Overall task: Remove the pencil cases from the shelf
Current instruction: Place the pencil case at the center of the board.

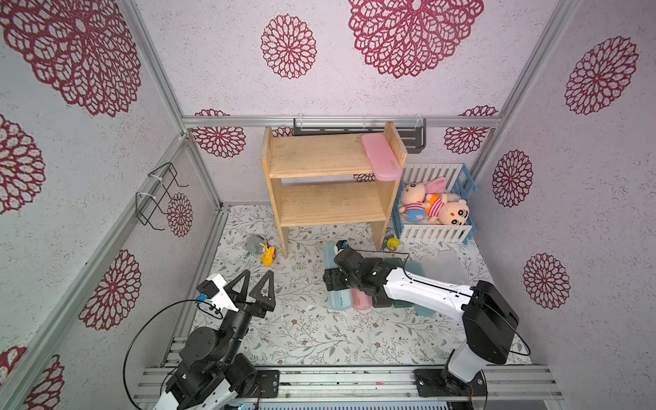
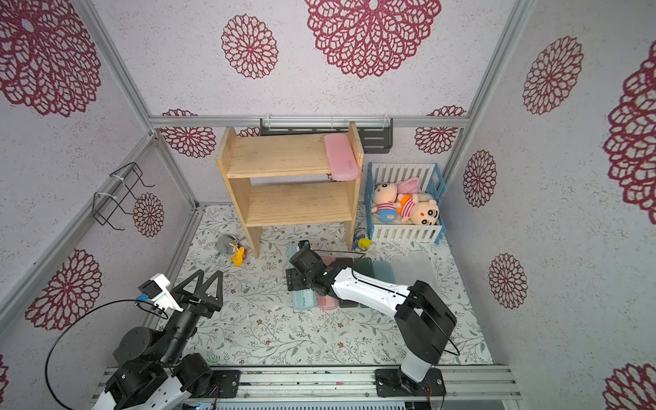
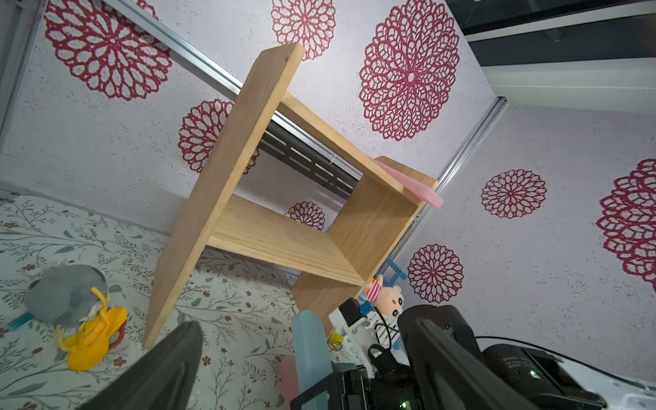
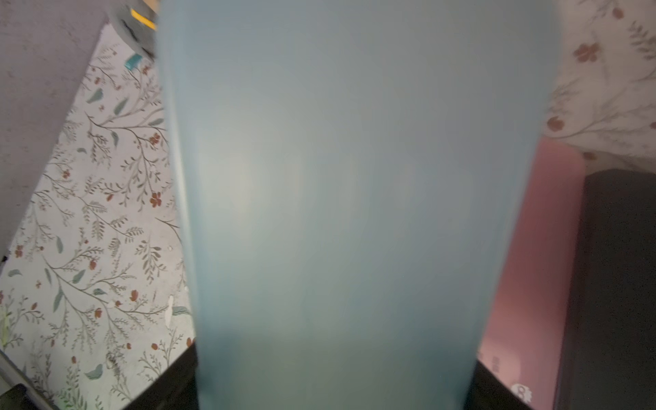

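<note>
- The left claw hovers over the mat near the left rail. Its fingers are spread wide with nothing between them. Its own wrist view shows only two blurred finger stubs, cut off by the frame edge.
- The right claw points down over the blue case. A black finger sits against each long side, so it grips the case across its width. The case fills the right wrist view, out of focus, and the fingertips are cut off at the frame edge. The case is raised off the mat.
- The blue case is held above the mat, at the left end of a row in front of the shelf.
- To its right come the mat pink case, black case, green case, teal case and clear cases.
- In both top views the right arm crosses the row and hides the middles of the pink, black and green ones. The clear cases are so pale against the mat that their edges are hard to trace.
- A grey-and-yellow toy lies left of the shelf's left foot. A small yellow thing by the right foot is too small to name.
- The shelf pink case lies on the top board at its right end, along the side panel. Its front end overhangs the board's edge.
- The crib holding dolls stands just right of the shelf.
- A dark rack on the back wall is mostly hidden behind the shelf.
</note>
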Robot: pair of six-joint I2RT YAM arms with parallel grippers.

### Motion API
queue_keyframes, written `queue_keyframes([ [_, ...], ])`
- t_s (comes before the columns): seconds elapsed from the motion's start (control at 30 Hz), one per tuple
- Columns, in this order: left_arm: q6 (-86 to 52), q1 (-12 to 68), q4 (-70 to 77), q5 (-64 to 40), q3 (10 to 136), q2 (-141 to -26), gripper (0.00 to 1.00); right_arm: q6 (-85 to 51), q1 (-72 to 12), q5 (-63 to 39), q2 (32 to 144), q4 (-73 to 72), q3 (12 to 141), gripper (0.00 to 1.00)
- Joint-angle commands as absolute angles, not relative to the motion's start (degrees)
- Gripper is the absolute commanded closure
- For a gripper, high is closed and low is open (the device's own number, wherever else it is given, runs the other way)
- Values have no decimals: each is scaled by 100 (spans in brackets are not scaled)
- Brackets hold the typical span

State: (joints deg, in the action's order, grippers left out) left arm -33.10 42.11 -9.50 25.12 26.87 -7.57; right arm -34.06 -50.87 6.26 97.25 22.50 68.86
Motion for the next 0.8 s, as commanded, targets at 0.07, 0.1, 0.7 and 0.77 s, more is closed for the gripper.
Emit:
queue_keyframes([
  [0.07,-3581,4254,-966,2545,2716,-1086,3,-3371,-4909,430,10144,1878,7189,35],
  [0.1,-3630,4254,-956,2540,2724,-1141,3,-3375,-4863,412,10235,1855,7202,35],
  [0.7,-4200,4254,-979,2629,3261,-2157,3,-3303,-4662,759,10918,1863,7518,1],
  [0.77,-4235,4254,-787,2593,3256,-2250,3,-3302,-4667,808,10846,1907,7541,1],
])
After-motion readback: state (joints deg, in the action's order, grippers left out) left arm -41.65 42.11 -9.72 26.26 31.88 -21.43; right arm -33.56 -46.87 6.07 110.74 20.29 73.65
